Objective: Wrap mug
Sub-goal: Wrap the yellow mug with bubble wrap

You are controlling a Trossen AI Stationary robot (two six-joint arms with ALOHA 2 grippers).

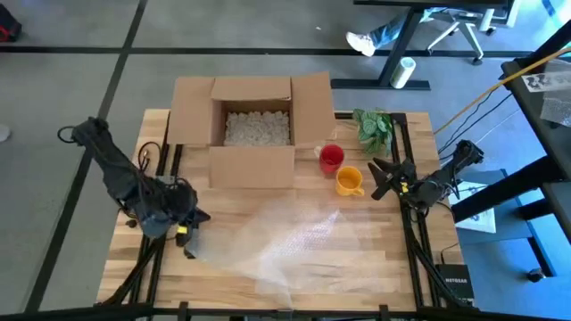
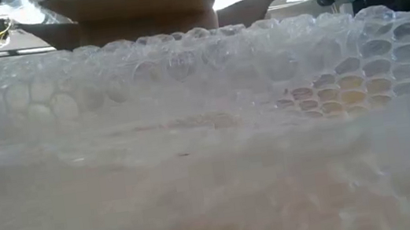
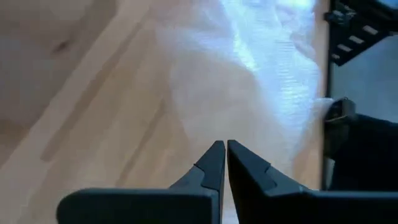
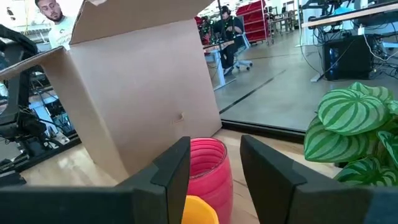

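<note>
A yellow mug (image 1: 349, 181) and a red mug (image 1: 331, 158) stand upright on the wooden table, right of the cardboard box (image 1: 254, 125). A clear bubble wrap sheet (image 1: 285, 245) lies spread on the table's near half and fills the low view (image 2: 207, 130). My right gripper (image 1: 382, 178) is open, level, just right of the yellow mug. In its wrist view the gripper (image 4: 214, 144) frames the red mug (image 4: 208, 168), with the yellow mug (image 4: 199, 210) nearer. My left gripper (image 1: 187, 234) is shut at the wrap's left edge (image 3: 186, 118), with nothing showing between its fingers (image 3: 214, 158).
The open box holds white packing peanuts (image 1: 257, 127), and its flaps are spread. A green leafy plant (image 1: 375, 125) lies at the far right, behind the mugs. Black rails (image 1: 406, 223) run along both table sides. People and chairs show in the room beyond.
</note>
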